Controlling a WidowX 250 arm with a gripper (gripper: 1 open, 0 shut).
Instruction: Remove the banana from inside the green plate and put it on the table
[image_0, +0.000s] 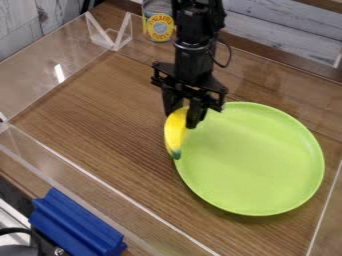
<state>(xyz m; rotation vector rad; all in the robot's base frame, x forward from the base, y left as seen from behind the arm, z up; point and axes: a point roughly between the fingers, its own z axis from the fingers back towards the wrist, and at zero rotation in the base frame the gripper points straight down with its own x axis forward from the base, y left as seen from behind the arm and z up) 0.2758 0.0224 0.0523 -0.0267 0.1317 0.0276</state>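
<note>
Dark wood table lies bare leftward, so the gripper, seemingly clamped on the banana, should clear the green plate rim before lowering.

I count: one banana in my gripper, one green plate, one blue block, one yellow can.
</note>
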